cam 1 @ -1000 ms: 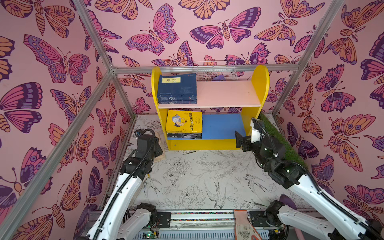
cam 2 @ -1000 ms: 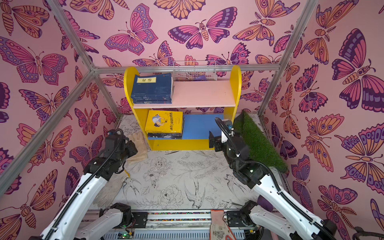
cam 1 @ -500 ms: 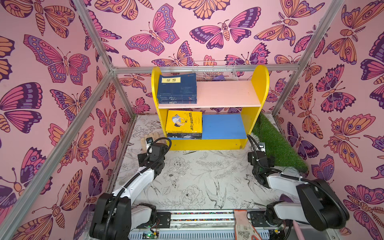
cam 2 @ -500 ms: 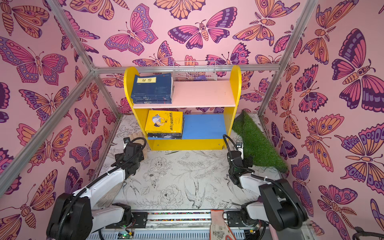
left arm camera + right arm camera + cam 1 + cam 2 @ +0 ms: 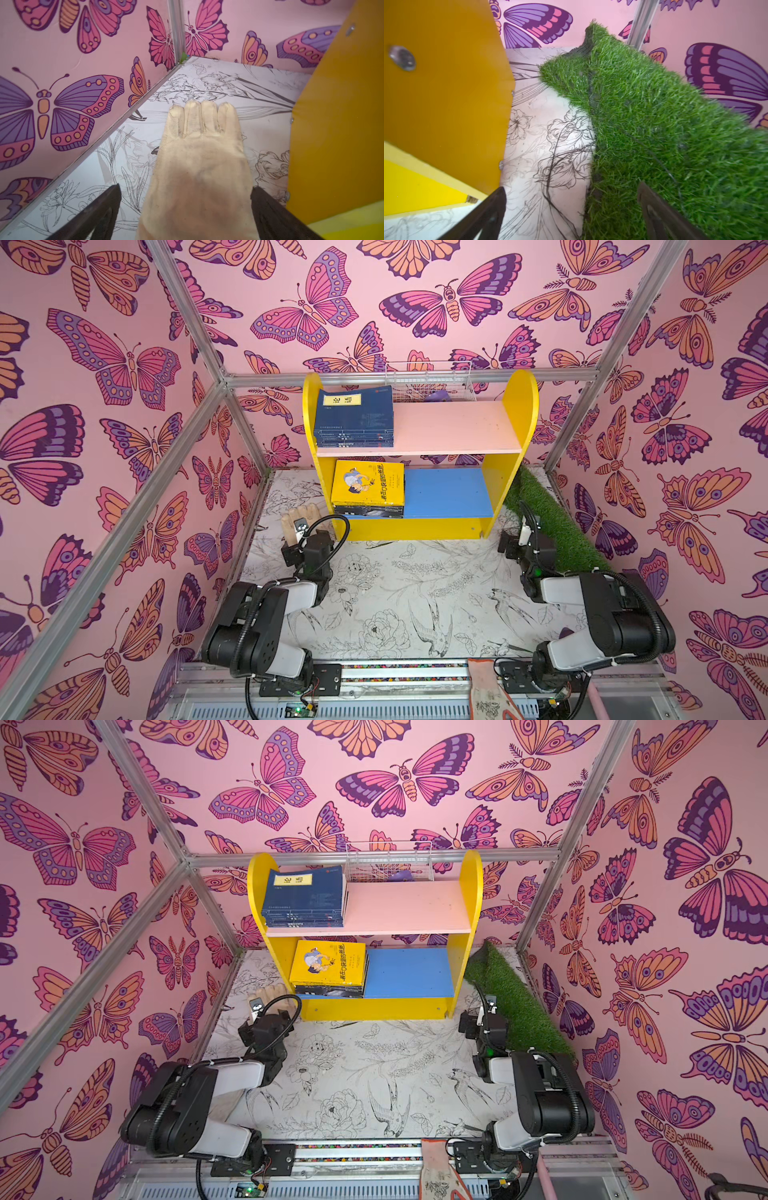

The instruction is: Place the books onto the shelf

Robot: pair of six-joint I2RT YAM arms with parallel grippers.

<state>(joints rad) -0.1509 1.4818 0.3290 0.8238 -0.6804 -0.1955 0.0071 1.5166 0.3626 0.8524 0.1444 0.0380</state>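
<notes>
Ahead of the left claw (image 5: 185,188), splayed empty over a glove (image 5: 199,162), and farther from the right claw (image 5: 571,186), splayed empty beside grass (image 5: 654,124): books (image 5: 353,418) stacked flat on the shelf (image 5: 457,427).

There is one shelf (image 5: 521,406) with two boards. Two stacks of books sit on it: one navy stack (image 5: 353,414) and one yellow-topped stack (image 5: 368,489); the books in each are too thin to count. There are two gloves, one beige glove (image 5: 309,514) and one patterned glove (image 5: 484,693), one wire basket (image 5: 428,381) and one grass mat (image 5: 552,522).
</notes>
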